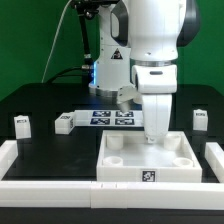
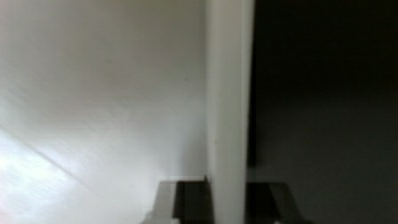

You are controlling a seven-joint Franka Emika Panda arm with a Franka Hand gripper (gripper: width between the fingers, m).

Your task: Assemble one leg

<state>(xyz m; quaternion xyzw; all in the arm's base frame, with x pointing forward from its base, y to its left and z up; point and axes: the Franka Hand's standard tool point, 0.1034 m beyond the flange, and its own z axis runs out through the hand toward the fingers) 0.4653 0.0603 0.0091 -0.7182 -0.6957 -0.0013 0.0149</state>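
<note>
The black table point(image 1: 40, 100) fills the scene, with the white arm point(image 1: 150, 30) reaching down over its middle. Near the camera lies the square white tray point(image 1: 125, 170), with round sockets in its corners and a tag on its front wall. Behind the tray lies the marker board point(image 1: 108, 117). The gripper point(image 1: 157, 112) points straight down over the tray's far edge, toward the exterior view's right. In the wrist view its dark fingers point(image 2: 183, 203) are clenched on the tray's far wall, which runs between them. The fingers' lower ends sit left of the tray's far right corner. Three small blocks lie loose on the table: one at the exterior view's left point(image 1: 22, 123), one beside the marker board point(image 1: 65, 122), one at the right point(image 1: 200, 119).
</note>
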